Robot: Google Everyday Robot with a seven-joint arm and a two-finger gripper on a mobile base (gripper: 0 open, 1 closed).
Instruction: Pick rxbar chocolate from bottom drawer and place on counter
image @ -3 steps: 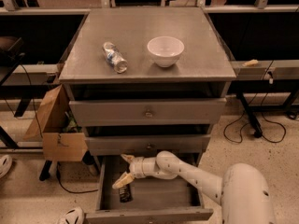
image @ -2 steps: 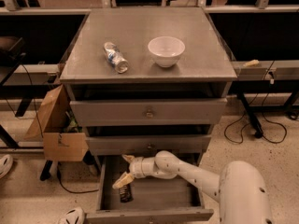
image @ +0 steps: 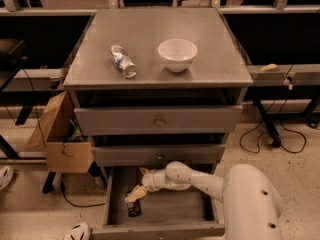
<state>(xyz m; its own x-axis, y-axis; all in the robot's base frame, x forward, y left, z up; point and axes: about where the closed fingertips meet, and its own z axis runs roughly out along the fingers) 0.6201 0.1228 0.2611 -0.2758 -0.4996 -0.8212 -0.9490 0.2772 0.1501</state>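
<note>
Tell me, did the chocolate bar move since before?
No. The rxbar chocolate lies at the same spot by the bottom drawer's left wall, with the gripper right over it.

Single white arm (image: 202, 180) extending leftward from the large rounded housing (image: 252, 204) at lower right. The forearm runs nearly level to a rounded joint (image: 176, 173). Beyond it the wrist (image: 152, 180) bends downward and to the left. The gripper (image: 136, 194), pale tan at its tip, points down-left. It sits inside the open bottom drawer (image: 175, 210), low over the left part of its floor.
</note>
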